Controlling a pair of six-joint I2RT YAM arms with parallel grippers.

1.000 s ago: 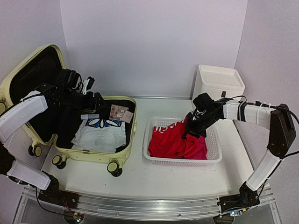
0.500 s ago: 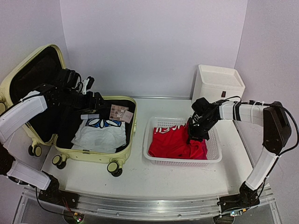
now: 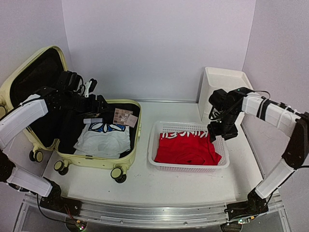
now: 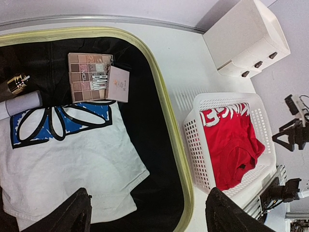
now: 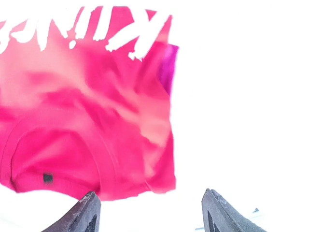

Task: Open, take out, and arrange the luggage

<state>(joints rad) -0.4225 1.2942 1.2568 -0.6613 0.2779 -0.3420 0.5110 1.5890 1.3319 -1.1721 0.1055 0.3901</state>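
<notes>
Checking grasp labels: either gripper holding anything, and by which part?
Nothing held. Left gripper open over the luggage; right gripper open above the red shirt lying in the basket.

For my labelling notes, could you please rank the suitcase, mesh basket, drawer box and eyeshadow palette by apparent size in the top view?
1. Suitcase, largest.
2. Mesh basket.
3. Drawer box, though it sits farther back, so this gap is unsure.
4. Eyeshadow palette, smallest.

Left arm [image 3: 19, 121], right arm [image 3: 270, 112]: white link covers, black joints, thin black cables along them, dark wedge fingertips [image 5: 87, 215], black bases [image 3: 241, 210].
</notes>
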